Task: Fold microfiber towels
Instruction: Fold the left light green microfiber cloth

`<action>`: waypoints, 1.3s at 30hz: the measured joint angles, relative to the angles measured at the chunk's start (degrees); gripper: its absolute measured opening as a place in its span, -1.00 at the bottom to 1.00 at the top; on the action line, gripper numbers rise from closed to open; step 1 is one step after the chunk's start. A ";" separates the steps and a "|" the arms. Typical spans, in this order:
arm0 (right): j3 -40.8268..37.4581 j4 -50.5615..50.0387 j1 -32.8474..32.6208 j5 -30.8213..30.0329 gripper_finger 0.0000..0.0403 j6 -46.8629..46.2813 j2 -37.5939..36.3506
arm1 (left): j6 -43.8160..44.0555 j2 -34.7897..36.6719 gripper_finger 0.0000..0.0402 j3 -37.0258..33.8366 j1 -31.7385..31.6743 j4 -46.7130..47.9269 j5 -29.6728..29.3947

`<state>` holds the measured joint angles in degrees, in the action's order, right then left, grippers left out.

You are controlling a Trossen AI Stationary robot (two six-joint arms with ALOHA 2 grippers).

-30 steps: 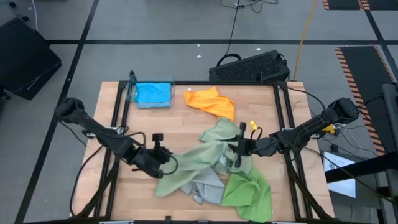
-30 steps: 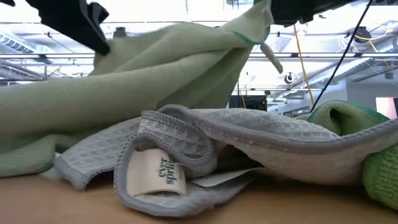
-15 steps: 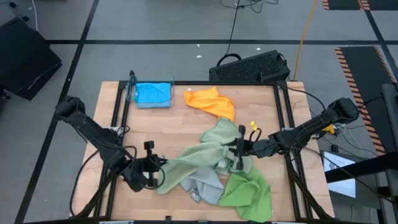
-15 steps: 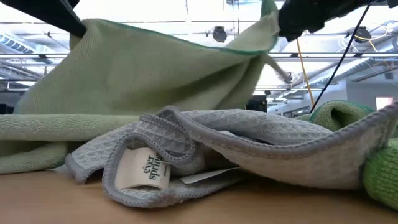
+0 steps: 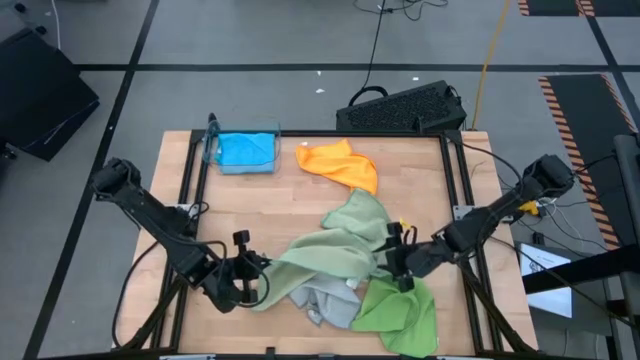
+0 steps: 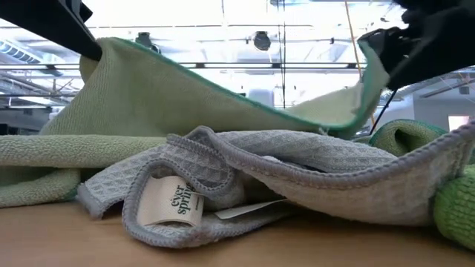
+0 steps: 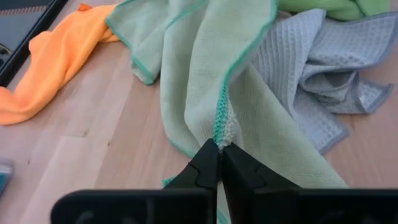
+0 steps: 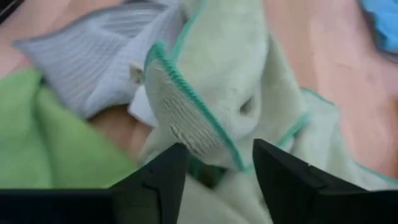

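Pinching a plush sage towel's (image 7: 205,74) stitched hem, left gripper (image 7: 219,163) clamps tight — right gripper's (image 8: 214,163) fingers parted.

**Room and surroundings around my station**

From above I see a grey floor (image 5: 300,40) crossed by dark lines, with a light wooden table (image 5: 300,205) framed in black rails. Beyond the far edge lies a black wedge-shaped case, and a dark cable (image 5: 375,40) runs away across the floor. Orange-and-black hazard tape (image 5: 585,120) marks the right side. A black case (image 5: 35,95) sits far left. At table height I see a bright ceiling with beams (image 6: 223,67).
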<state>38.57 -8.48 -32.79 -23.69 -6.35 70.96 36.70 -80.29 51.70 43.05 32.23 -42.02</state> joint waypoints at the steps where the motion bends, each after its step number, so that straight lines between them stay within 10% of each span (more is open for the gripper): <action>1: 0.00 -0.53 -0.59 0.01 -0.05 0.00 0.00 | -0.12 -0.02 -0.92 0.00 0.00 -0.30 0.02; 26: 4.13 13.44 -7.61 -0.41 -0.07 17.92 14.32 | -4.06 0.00 -0.95 0.00 -3.32 -2.52 -0.91; 39: 4.04 11.90 -2.84 7.36 -0.93 22.27 15.40 | -4.92 0.00 -0.97 0.00 -3.32 -2.85 0.01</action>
<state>42.61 3.42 -35.63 -16.33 15.92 86.36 31.77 -80.29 51.70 39.72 29.38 -42.01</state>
